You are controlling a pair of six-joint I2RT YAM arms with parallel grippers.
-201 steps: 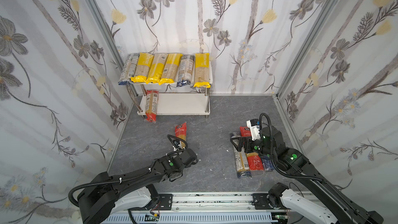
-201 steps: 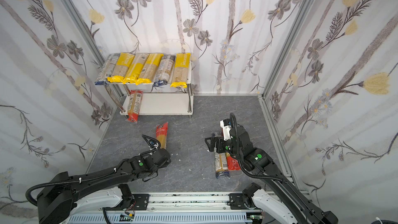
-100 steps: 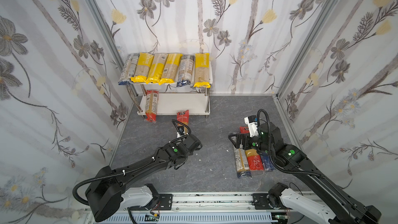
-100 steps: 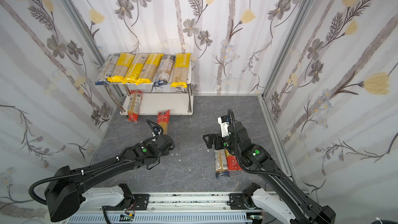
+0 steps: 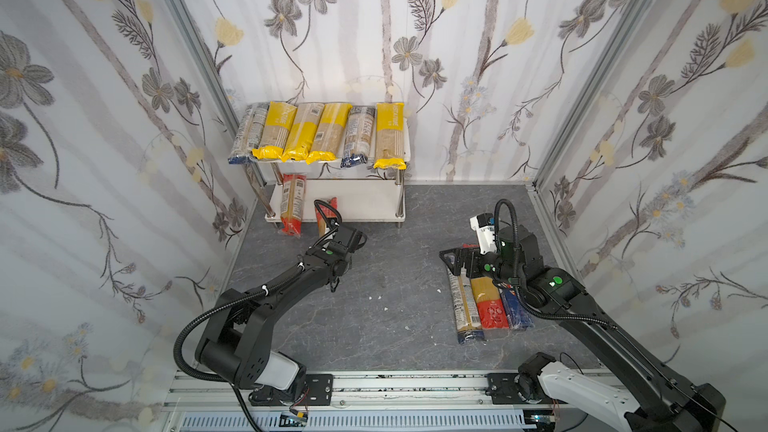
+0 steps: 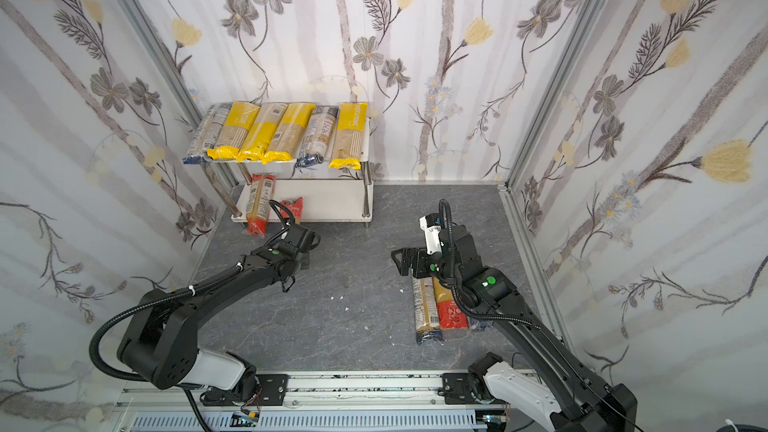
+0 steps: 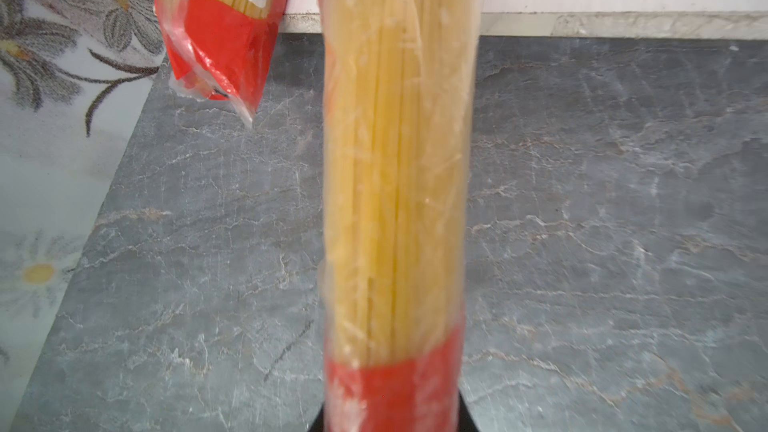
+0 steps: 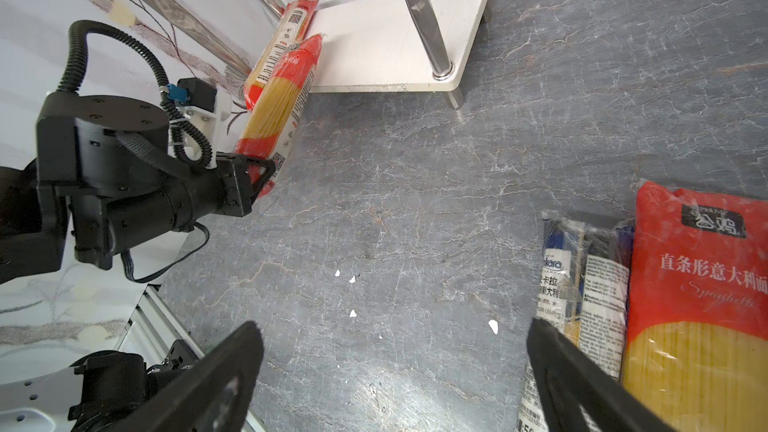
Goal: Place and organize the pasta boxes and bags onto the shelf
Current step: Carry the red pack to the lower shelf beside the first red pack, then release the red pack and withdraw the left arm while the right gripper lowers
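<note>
Right wrist view: left gripper point(image 8: 262, 176) clenches red-ended spaghetti pack point(image 8: 279, 105), far end over shelf point(image 8: 386, 56).

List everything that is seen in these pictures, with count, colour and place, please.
shelf: one, white with chrome posts, at the back wall.
top packs: six, four yellow-ended, two blue-ended, side by side on its top tier.
lower pack: one, red-ended, left on its lower tier, overhanging the front.
held pack: one, red-ended, far end over the lower tier.
floor packs: three, blue-ended, red, dark blue, side by side at right.
crumbs: few, white, middle of the grey floor.
left gripper: one, black, shut on the held pack.
right gripper: one, black, open, by the floor packs.
</note>
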